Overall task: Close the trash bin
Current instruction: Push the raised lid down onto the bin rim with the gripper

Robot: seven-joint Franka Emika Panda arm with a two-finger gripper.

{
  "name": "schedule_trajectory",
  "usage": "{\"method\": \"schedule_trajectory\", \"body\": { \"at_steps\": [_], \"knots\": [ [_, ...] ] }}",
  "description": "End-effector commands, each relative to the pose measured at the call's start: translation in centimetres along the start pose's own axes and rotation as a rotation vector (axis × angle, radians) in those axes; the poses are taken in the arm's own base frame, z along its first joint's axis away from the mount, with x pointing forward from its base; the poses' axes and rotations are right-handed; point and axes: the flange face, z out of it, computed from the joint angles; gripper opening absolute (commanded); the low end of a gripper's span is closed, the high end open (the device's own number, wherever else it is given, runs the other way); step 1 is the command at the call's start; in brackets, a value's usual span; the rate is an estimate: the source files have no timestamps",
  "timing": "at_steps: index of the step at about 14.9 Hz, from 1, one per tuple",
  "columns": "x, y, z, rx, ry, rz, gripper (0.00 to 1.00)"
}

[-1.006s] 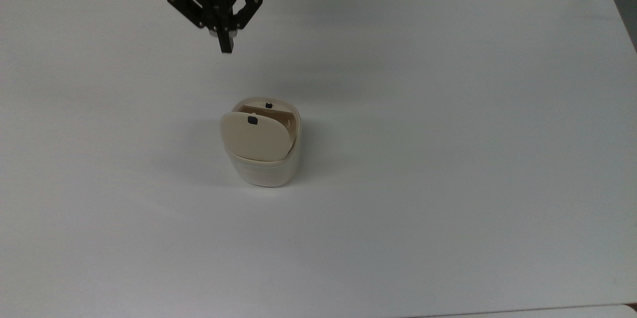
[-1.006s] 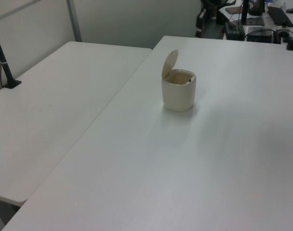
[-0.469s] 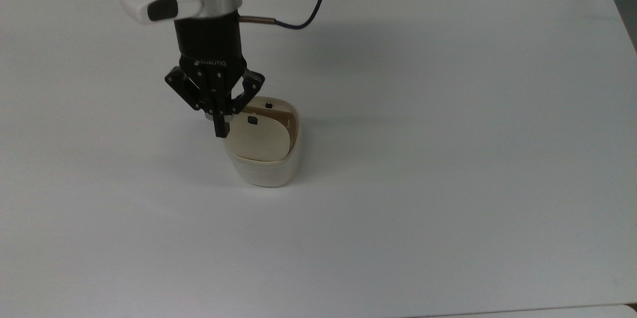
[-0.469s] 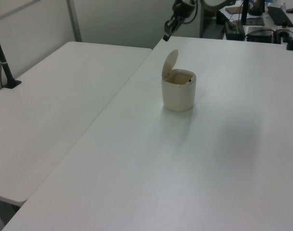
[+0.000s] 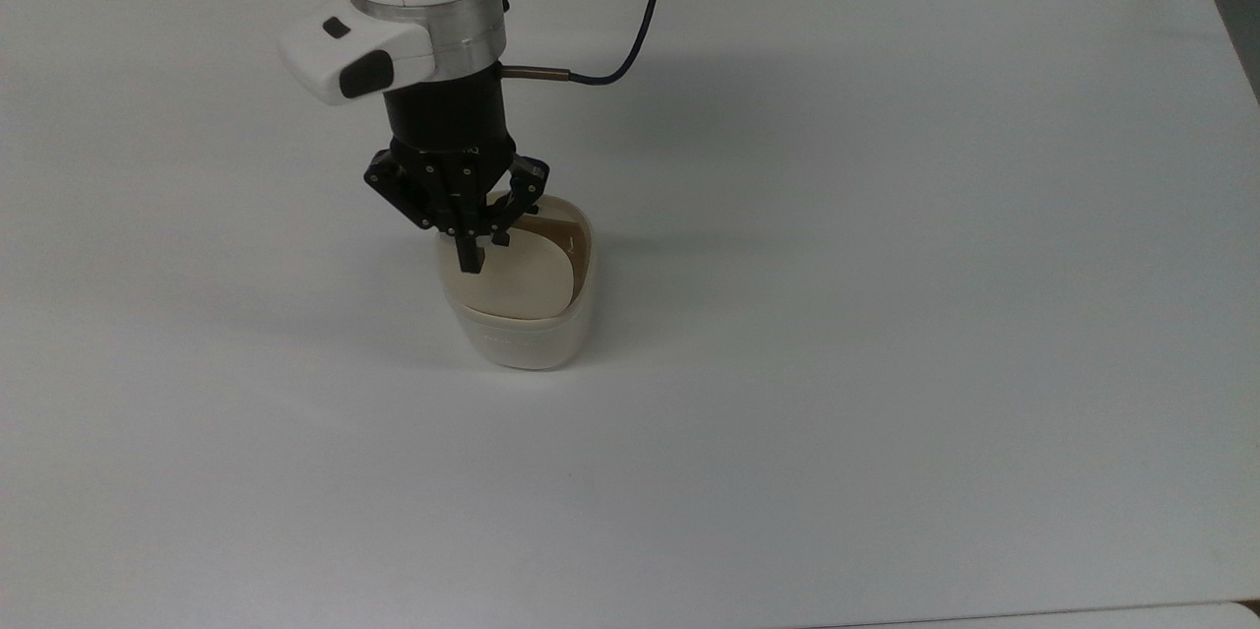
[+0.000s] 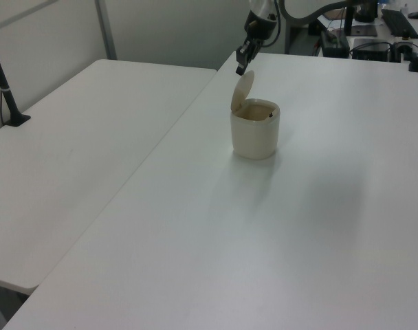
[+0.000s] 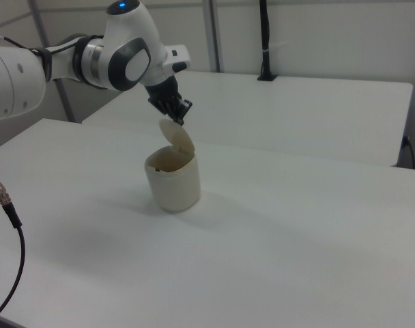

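The trash bin [image 5: 522, 314] stands on the desk [image 5: 886, 314], near its middle in the top view. Its lid [image 6: 243, 89] stands raised from the bin's rim, on the left view's left of the opening. The gripper [image 6: 241, 69] hangs just above the lid's upper edge, the arm [image 7: 119, 58] reaching in from the right view's left.

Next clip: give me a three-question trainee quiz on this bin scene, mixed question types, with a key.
1. True or false: the trash bin's lid is shut flat.
2. In the right view, where is the claw relative to the lid? A) just above its top edge B) beside the bin's base C) inside the bin
3. What does the trash bin stand on?

Key: 1 false, it stands raised. 2 A. 3 The white table.
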Motion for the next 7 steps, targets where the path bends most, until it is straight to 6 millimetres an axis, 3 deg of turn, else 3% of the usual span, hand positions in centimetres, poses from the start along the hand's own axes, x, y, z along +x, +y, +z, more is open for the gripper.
{"method": "schedule_trajectory", "body": {
  "at_steps": [1,6,7],
  "knots": [
    [-1.7,-0.5,0.4,0.022,-0.130,-0.062,0.00],
    [-4.2,-0.6,4.1,0.014,-0.220,-0.087,0.00],
    [-5.0,-1.5,5.1,0.015,-0.244,-0.111,0.00]
  ]
}}
